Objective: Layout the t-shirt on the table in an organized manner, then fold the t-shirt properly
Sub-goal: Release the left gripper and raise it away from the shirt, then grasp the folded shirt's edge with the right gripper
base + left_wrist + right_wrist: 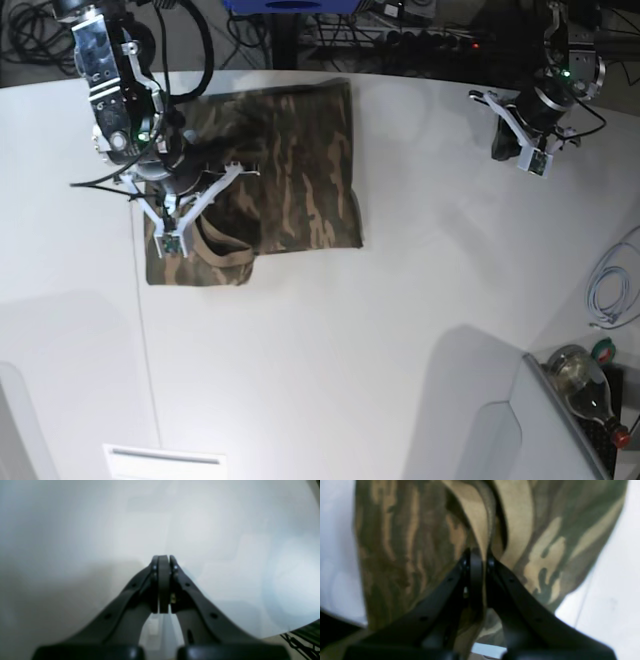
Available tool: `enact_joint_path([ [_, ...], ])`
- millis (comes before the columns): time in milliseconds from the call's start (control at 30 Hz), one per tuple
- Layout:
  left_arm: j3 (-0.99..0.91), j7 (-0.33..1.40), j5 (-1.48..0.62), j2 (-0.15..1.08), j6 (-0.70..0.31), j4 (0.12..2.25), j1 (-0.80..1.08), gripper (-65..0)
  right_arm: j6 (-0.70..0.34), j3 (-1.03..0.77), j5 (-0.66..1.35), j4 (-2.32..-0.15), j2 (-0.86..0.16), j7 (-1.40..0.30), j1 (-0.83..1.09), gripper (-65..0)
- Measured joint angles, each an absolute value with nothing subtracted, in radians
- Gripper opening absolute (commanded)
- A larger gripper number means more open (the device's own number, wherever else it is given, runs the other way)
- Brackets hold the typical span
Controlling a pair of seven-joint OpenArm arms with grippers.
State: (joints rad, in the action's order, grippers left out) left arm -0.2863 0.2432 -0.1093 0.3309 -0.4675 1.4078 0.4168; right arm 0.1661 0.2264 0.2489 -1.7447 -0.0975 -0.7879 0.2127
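the t-shirt (290,170) is lying on the far left part of the white worktop (380,330) in the base view, partly folded into a rough rectangle, with its tan inner collar (222,250) showing at the near left corner. a thin dark seam line (146,350) is running along the shirt's left edge and on towards the worktop's near edge.

the right gripper (480,555) is reaching down over the shirt's left side, and its fingers (472,565) are pinching closed on a tan fold of the t-shirt (415,542) that is rising between them in the right wrist view. camouflage cloth is spreading out on both sides of the fingers, with bare worktop (607,592) beyond it.

the left gripper (163,558) is hanging over the far right part of the worktop (225,530), well apart from the shirt. its fingers (155,565) are pressing together with nothing between them.

a bottle (585,385) is lying off the worktop's near right corner, with a pale cable (610,290) coiling near it.
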Motion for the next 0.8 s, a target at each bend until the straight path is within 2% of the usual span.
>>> enact_joint_path([
  [233,-0.301,0.244,-0.109,0.329,-0.479,1.406,0.416,-65.0,0.255,0.229,0.160,-1.746,-0.074,-0.788,0.231,-64.2],
  [433,-0.299,0.244,-0.109,0.327,-0.479,1.406,0.416,-65.0,0.231,0.282,0.186,-1.746,-0.076,-0.786,0.233,-63.0],
  [500,-0.299,0.244,-0.109,0.327,-0.479,1.406,0.416,-65.0,0.228,0.309,0.186,-1.746,-0.070,-0.785,0.230,-57.0],
  [633,-0.299,0.246,-0.109,0.326,-0.481,1.405,0.416,-65.0,0.228,0.332,0.179,-1.742,-0.040,-0.777,0.225,-32.1],
  [700,-0.299,0.247,-0.109,0.327,-0.487,1.404,0.416,-65.0,0.228,0.366,0.179,-1.716,-0.042,-0.712,0.215,-21.6],
  [767,-0.300,0.247,-0.109,0.327,-0.486,1.404,0.417,-65.0,0.233,0.393,0.150,-1.685,-0.044,-0.660,0.209,-18.2],
  [800,-0.300,0.247,-0.109,0.326,-0.486,1.404,0.419,-65.0,0.270,0.407,0.109,-1.670,-0.043,-0.648,0.209,-18.0],
])
